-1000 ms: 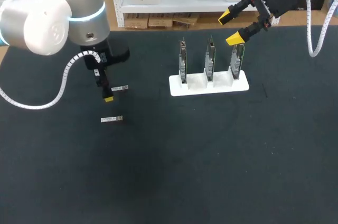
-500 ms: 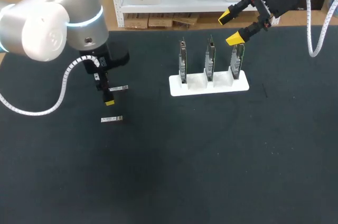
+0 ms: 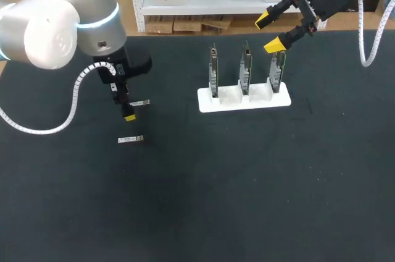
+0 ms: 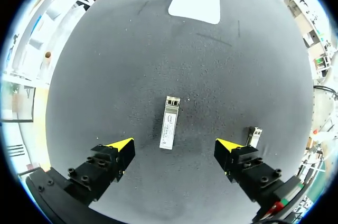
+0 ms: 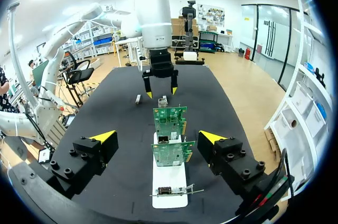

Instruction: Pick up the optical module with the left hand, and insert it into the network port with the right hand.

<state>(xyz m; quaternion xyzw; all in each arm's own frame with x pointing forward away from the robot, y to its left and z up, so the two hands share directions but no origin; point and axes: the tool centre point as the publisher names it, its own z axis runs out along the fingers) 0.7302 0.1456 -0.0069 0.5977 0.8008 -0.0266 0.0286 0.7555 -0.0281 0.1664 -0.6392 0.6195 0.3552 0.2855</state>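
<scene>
Black mat [image 3: 247,181] is holding the optical module [image 4: 169,122] flat between the wide-apart fingers of my left gripper [image 4: 173,145], right gripper [image 3: 269,32] idling spread at 1 o'clock, and I'm thinking an off-centre squeeze is risking spinning it toward the spare module [image 3: 131,140] at its 6 o'clock

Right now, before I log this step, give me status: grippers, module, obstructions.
Left gripper open over small silver metal optical module, flat on black table. Right gripper open above white holder of green circuit boards. Second silver module beside, nothing blocking.

Network port [image 5: 165,139] small, indistinct
</scene>
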